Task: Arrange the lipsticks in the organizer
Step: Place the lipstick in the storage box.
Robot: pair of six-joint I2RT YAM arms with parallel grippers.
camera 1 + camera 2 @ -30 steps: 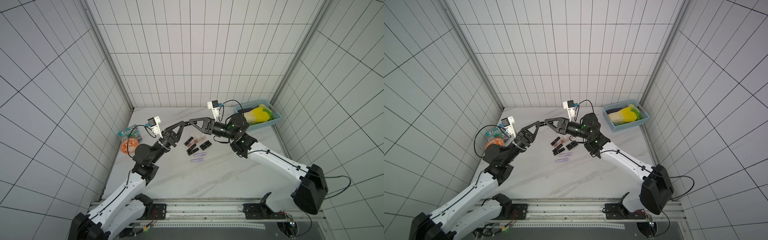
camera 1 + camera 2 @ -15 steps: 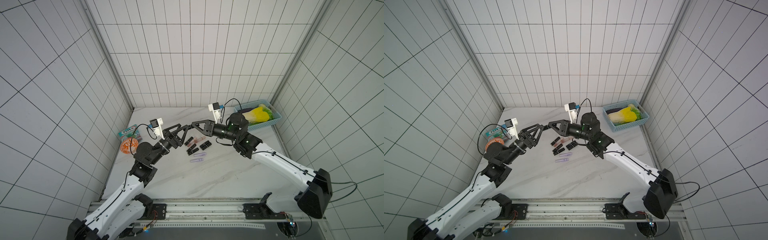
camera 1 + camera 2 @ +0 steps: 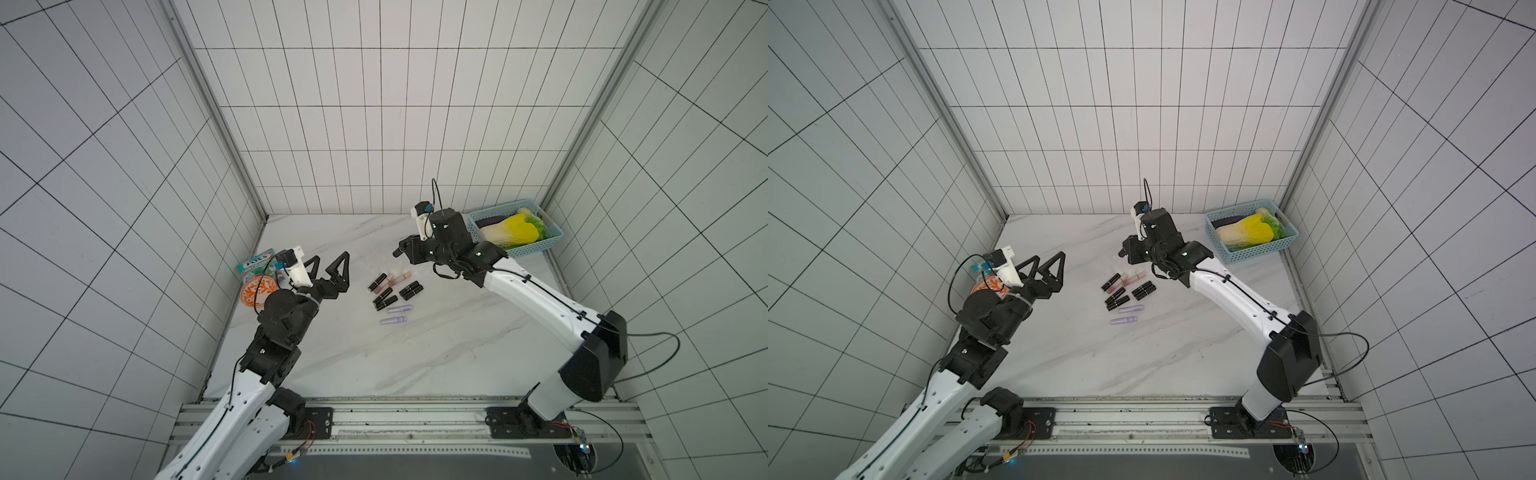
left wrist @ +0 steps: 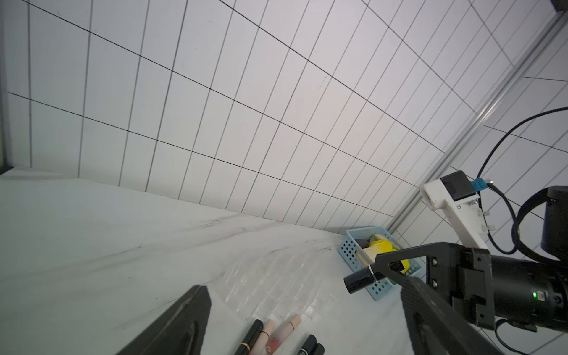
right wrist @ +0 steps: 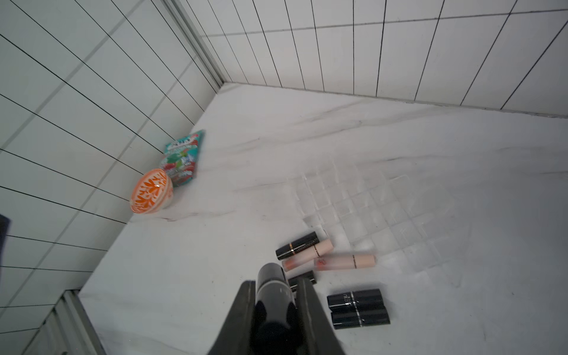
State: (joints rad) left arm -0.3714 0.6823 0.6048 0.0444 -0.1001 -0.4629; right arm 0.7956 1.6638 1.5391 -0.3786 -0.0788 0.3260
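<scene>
- Right hand [image 5: 276, 295]: jaws closed on a black lipstick [image 5: 270, 276], gripped across its body, one end poking out past the fingertips.
- In the left wrist view the same tube [image 4: 362, 281] sticks out of the right hand [image 4: 385, 269], clear of the counter [image 4: 123, 246].
- In both top views the right hand [image 3: 398, 251] [image 3: 1122, 252] sits near the centre, raised, just up and right of the loose lipsticks.
- Left hand [image 3: 331, 257] [image 3: 1048, 257]: jaws spread wide, nothing between them. It is left of centre, raised, well apart from the right hand.
- Organizer [image 5: 368, 199] [image 4: 276, 276]: clear tray of square slots, flat on the counter, just beside the pink tubes. It is hard to make out in the top views.
- Loose lipsticks [image 3: 390, 291] [image 3: 1123, 293]: lying flat at mid-frame, between the two hands.
- Within that group: two pink tubes [image 5: 338, 261] nearest the organizer, and one black tube [image 5: 296, 244] touching a pink one.
- Black pair [image 5: 356, 307]: lying side by side, touching.
- Two lilac tubes [image 3: 400, 308] [image 3: 393, 320]: at the lower edge of the group, near each other but apart.
- Blue basket [image 3: 536, 249]: upper right, in the back corner, holding a yellow-green cabbage [image 3: 515, 232].
- Orange bowl [image 3: 257, 291] and teal packet [image 3: 255, 266]: against the left wall, partly hidden behind the left arm.
</scene>
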